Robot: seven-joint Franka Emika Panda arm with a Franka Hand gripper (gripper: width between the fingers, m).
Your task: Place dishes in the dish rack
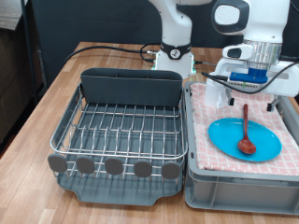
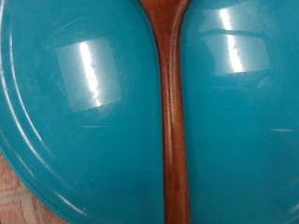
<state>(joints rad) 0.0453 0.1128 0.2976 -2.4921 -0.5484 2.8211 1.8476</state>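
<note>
Nearest the exterior camera, at the worktop's (image 1: 37, 103) front edge, stands the dish rack (image 1: 117, 131): a silver wire grid on a dark grey tray, with a row of round grey tabs (image 1: 114, 166) along its near side and a tall grey caddy (image 1: 131, 89) at its far side. No dish shows in it, so none of the task appears done.

Just beside the rack, toward the worktop's front right corner, sits a grey plastic crate (image 1: 238, 187) lined with a pink checked towel (image 1: 201, 117). On the towel lies the light-blue plate (image 1: 224, 140), and across the plate rests the reddish-brown wooden spoon (image 1: 246, 131), bowl toward the front edge, handle pointing to the back. A white mug is visible at the crate's far left in the exterior view.

Farther back, above the crate's far end, hangs the gripper (image 1: 250, 82), over the tip of the spoon handle. Its fingers are wide open. The wrist view shows no fingers, only the spoon handle (image 2: 171, 121) running straight across the plate (image 2: 75, 112).

Judging from this, the step in hand is picking up the spoon. A good grasp would centre the fingers across the narrow handle, and lift without dragging the plate.
</note>
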